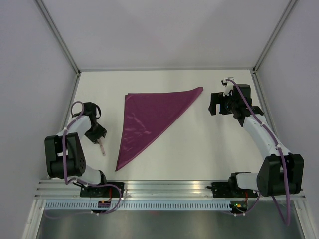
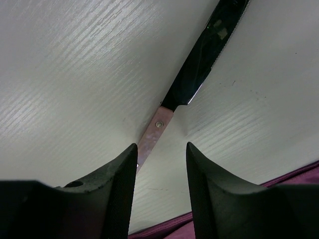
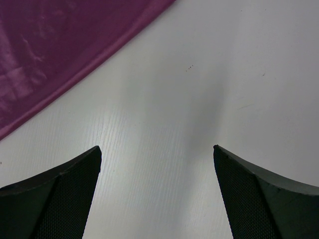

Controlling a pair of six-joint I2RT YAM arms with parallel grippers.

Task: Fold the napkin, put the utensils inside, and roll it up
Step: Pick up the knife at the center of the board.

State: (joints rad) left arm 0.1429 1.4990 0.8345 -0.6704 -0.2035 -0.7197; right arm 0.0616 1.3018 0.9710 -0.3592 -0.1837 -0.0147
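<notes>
The plum-purple napkin point(image 1: 147, 119) lies folded into a triangle in the middle of the table. One corner points far right and one near left. A knife point(image 1: 101, 148) with a pale pinkish handle lies left of it. In the left wrist view the knife point(image 2: 199, 59) has a dark shiny blade, and its handle runs down beside my left finger point(image 2: 119, 179). My left gripper point(image 1: 97, 134) point(image 2: 161, 145) is open over the handle end, not gripping it. The napkin's edge point(image 2: 169, 226) shows below. My right gripper point(image 1: 215, 103) point(image 3: 157, 147) is open and empty over bare table, right of the napkin's far corner point(image 3: 50, 50).
The white table point(image 1: 199, 149) is walled by pale panels on the left, back and right. A metal rail point(image 1: 164, 186) with both arm bases runs along the near edge.
</notes>
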